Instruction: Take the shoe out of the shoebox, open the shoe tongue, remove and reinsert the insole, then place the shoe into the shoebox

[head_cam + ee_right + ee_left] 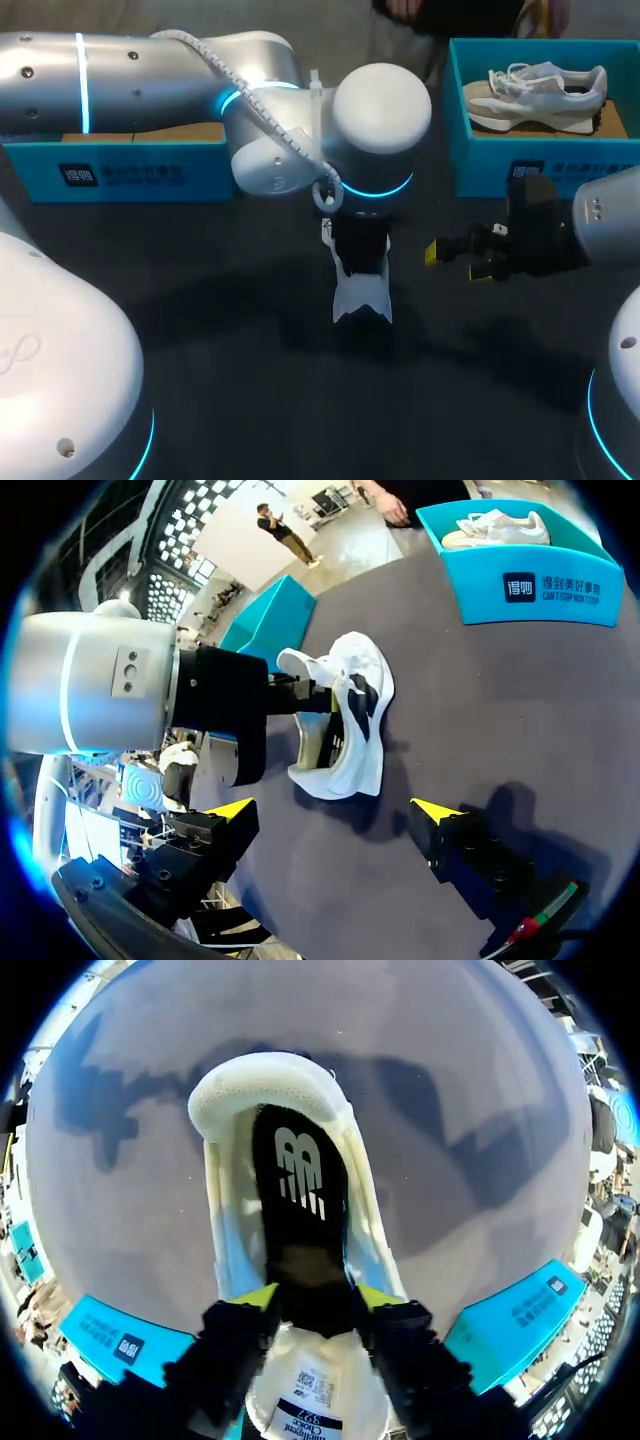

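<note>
Insole (pixel 300 1180) pinched by downward-pointing left end effector (pixel 315 1296); right end effector (pixel 335 808) spread, slanting down.

Head view: high behind, looking down. Left wrist view: close over the shoe (pixel 270 1090). Right wrist view: farther, side-on. All share it.

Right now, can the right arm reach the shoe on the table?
Probably: the open right end effector sits beside the shoe, bare table between; the left end effector, gripping the insole, covers only the opening.
</note>
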Robot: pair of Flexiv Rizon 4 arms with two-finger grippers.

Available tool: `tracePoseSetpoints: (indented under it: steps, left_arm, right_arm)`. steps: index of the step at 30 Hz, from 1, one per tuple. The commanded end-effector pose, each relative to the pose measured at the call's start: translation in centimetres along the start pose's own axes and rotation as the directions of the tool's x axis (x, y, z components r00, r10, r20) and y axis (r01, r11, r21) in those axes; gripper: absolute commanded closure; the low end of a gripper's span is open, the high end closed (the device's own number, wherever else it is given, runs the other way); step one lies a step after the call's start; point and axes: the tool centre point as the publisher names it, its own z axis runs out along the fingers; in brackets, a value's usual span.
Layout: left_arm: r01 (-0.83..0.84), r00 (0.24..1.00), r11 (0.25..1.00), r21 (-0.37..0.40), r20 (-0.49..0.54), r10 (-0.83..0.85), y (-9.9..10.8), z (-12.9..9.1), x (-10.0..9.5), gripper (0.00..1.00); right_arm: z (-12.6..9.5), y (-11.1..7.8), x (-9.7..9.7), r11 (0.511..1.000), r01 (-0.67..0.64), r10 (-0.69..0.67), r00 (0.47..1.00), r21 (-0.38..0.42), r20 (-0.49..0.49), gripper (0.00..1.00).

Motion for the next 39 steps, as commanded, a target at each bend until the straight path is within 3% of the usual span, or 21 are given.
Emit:
tracePoseSetpoints:
  steps: [1,14,23,39]
  left_arm:
    - [-0.002,1.000,1.000,0.001,-0.002,0.002,0.1,-0.1,0.1,0.00]
    - [-0.016,1.000,1.000,-0.003,0.000,0.016,-0.5,-1.4,0.2,0.00]
    - [0.005,1.000,1.000,0.014,-0.011,-0.005,0.3,-0.7,0.6,0.00]
    - [0.044,0.998,0.999,0.024,0.033,-0.045,2.1,-3.2,1.5,0.00]
  right_arm:
    - [0.0,-0.2,0.1,1.000,0.000,0.000,1.000,-0.002,0.001,0.00]
    - [0.0,-0.2,0.1,1.000,0.000,0.000,1.000,-0.002,0.001,0.00]
    - [0.0,-0.2,0.1,1.000,0.000,0.000,1.000,-0.002,0.001,0.00]
    - [0.0,-0.2,0.1,1.000,0.000,0.000,1.000,-0.002,0.001,0.00]
